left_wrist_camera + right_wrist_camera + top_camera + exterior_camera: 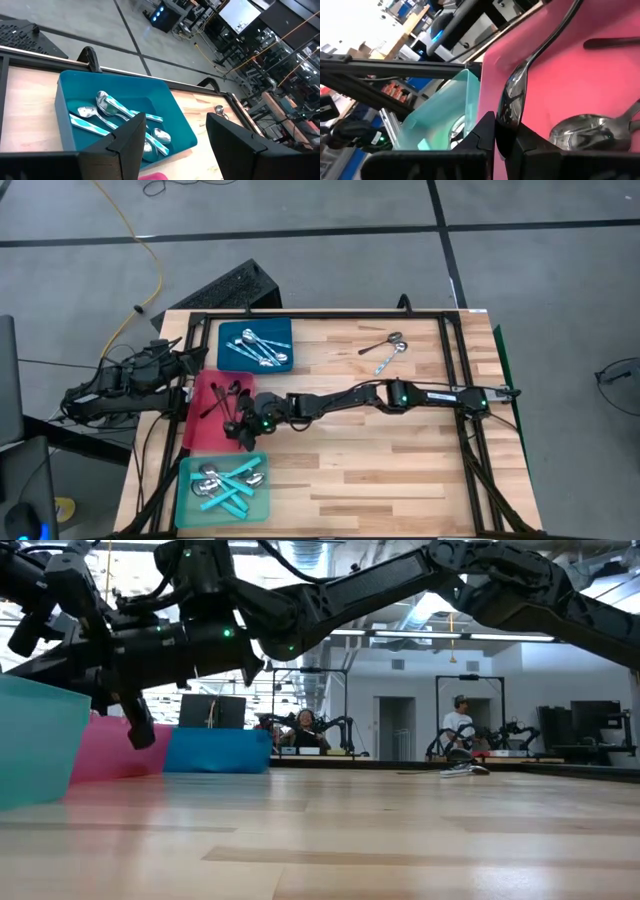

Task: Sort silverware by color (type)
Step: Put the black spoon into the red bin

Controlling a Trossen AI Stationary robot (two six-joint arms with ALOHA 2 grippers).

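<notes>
— Where are the arms?
— The right arm stretches across the wooden table [400, 450], its right gripper [243, 423] over the red tray [200, 430], pinching a black spoon [512, 102]. The left gripper [172, 145] waits beside the table, fingers spread.
— The other spoons?
— Turquoise-handled spoons [258, 348] lie in the blue tray [285, 330], two loose spoons [385, 350] on the table.

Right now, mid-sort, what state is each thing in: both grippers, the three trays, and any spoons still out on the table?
Right gripper: shut on black spoon, over the red tray.
Left gripper: open, parked by the blue tray.
Red tray: holds black spoons.
Blue tray: holds several spoons.
Teal tray: holds turquoise-handled pieces and silver spoons.
Two loose spoons: lying on the table, unsorted.
</notes>
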